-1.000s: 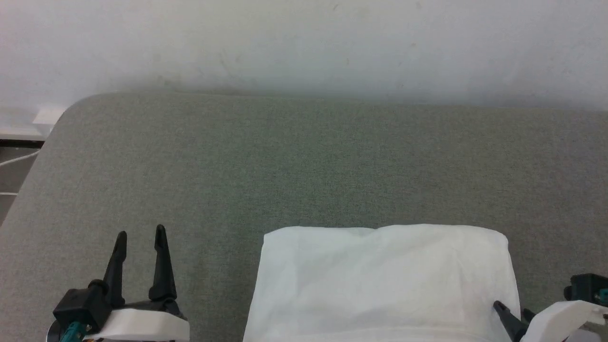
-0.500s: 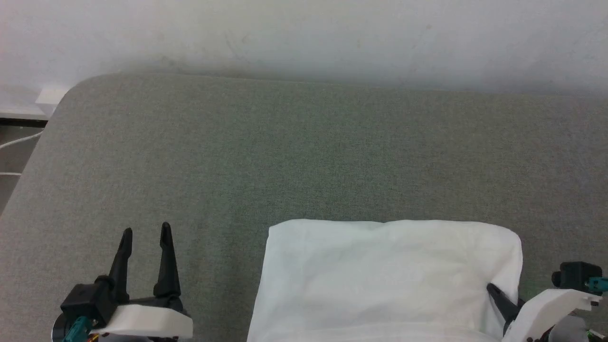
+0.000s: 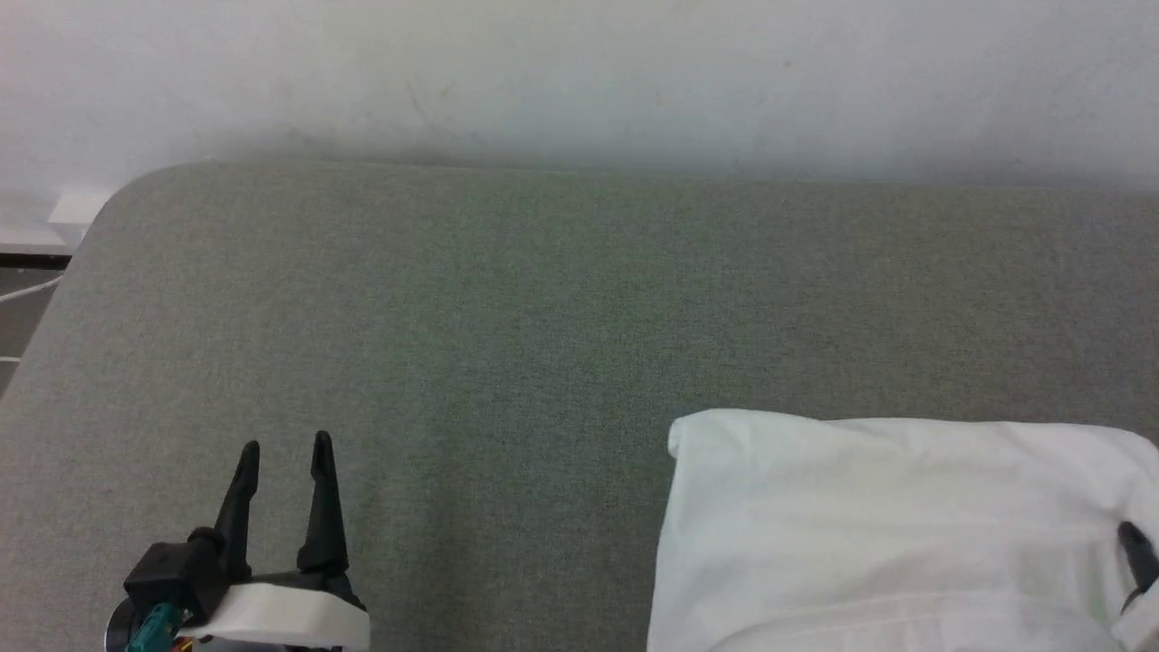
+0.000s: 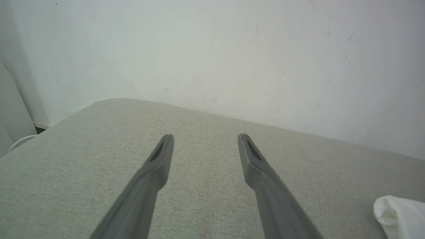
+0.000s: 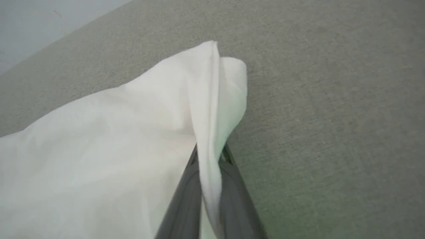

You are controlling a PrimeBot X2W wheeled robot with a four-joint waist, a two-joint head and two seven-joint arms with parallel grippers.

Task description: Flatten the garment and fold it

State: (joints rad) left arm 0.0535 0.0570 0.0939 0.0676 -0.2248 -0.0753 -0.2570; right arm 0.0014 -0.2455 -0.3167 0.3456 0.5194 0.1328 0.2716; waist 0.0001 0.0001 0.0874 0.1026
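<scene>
The garment [image 3: 887,525] is a thin white fabric lying folded into a rough rectangle on the grey cloth-covered table [image 3: 507,308], at the lower right of the head view. My right gripper [image 3: 1136,548] sits at the garment's right edge. In the right wrist view its fingers [image 5: 210,151] are shut on a raised fold of the garment [image 5: 99,149], lifting that edge into a ridge. My left gripper [image 3: 285,444] stands open at the lower left over bare table, well left of the garment. Between its spread fingers [image 4: 206,137] is nothing; a garment corner [image 4: 401,215] shows at the lower right.
A white wall [image 3: 579,72] runs behind the table's far edge. The table's rounded far-left corner [image 3: 127,186] drops off to a floor with a white cable [image 3: 32,294]. Bare table stretches between the left gripper and the garment.
The right gripper has shut on the garment's right edge and drawn it to the right; the garment now lies farther right on the table. The head camera shifted slightly. The left gripper stayed open.
</scene>
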